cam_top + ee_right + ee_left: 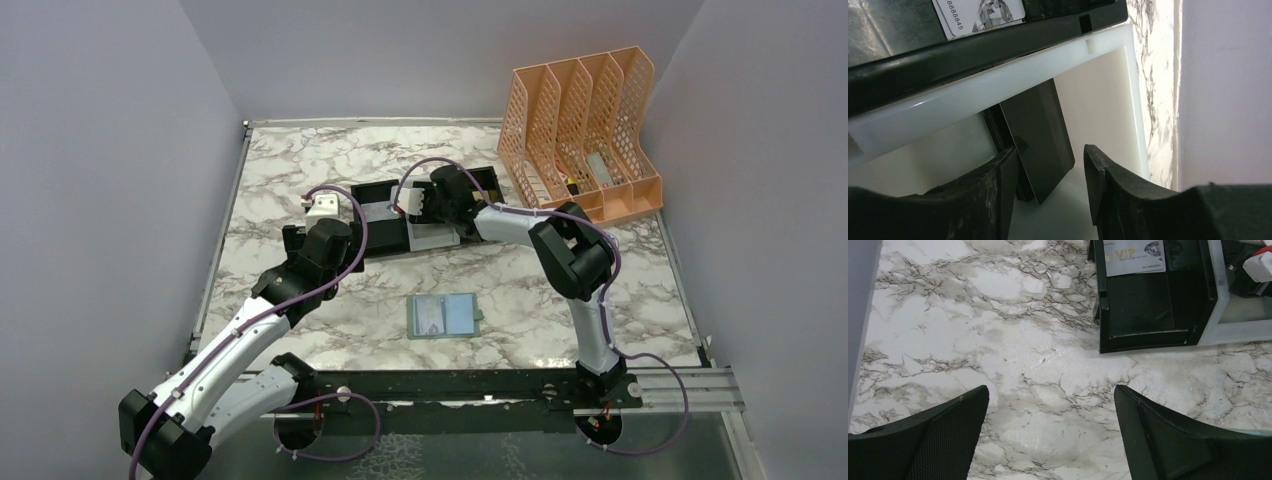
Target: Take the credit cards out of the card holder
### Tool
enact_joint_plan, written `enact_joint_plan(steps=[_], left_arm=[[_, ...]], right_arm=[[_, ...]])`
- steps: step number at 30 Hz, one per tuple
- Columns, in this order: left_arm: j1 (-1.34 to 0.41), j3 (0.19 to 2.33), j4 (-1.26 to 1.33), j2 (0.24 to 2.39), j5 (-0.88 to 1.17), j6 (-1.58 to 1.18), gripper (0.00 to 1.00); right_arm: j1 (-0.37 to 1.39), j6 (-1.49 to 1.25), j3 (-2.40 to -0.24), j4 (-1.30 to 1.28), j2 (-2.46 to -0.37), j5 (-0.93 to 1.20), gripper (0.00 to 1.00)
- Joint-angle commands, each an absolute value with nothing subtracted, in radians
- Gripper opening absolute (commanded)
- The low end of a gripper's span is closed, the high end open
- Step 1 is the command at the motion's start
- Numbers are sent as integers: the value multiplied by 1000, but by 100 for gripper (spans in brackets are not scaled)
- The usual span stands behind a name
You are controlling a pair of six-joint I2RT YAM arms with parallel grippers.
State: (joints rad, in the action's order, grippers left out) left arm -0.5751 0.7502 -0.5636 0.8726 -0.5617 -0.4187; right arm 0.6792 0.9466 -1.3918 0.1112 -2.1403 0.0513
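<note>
1. We judge the step in hand to be the drop-off of a card. The right fingers (1103,190) stand parted inside the white bay of the tray (948,107). The dark card (1040,130) stands on edge between them, leaning on the bay's wall. It sits close by one finger with a clear gap to the other, so we read it as let go, not gripped.
2. The VIP card (983,15) lies flat in the black bay just beyond the right fingers, across the dividing wall.
3. The left fingers (923,440) are spread wide and hold nothing. They hang over bare worktop (1023,340), with the black bay's near corner ahead of them and to one side.
4. The wallet (445,316) lies opened flat on the worktop. It is well apart from both pairs of fingers, behind them toward the arm bases. We cannot tell whether its pockets hold more cards.
5. Next, we think the right fingers should rise straight out of the bay without brushing the leaning card. Then one pair should return to the wallet to check its pockets.
6. For the right fingers the tight edges are the white rim and the divider close around them. The rack (580,130) stands off to one side of that arm. Between the tray and the wallet lies open worktop for the swing back.
</note>
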Motion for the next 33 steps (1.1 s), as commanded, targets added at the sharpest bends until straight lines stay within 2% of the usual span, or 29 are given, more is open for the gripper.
enact_joint_plan(steps=[1, 6, 8, 11, 33], left_arm=[[-567, 749, -566, 875, -552, -407, 99], [-566, 749, -567, 878, -548, -407, 99], [-565, 749, -566, 879, -547, -407, 99], [-563, 749, -566, 881, -545, -405, 99], [-558, 752, -565, 901, -520, -402, 99]], right_arm=[[680, 923, -1399, 87, -2135, 70, 54], [679, 916, -1392, 100, -2136, 54, 58], [679, 907, -1392, 93, -2131, 64, 65], [678, 894, -1388, 95, -2121, 74, 68], [667, 883, -1408, 58, -2112, 127, 70]])
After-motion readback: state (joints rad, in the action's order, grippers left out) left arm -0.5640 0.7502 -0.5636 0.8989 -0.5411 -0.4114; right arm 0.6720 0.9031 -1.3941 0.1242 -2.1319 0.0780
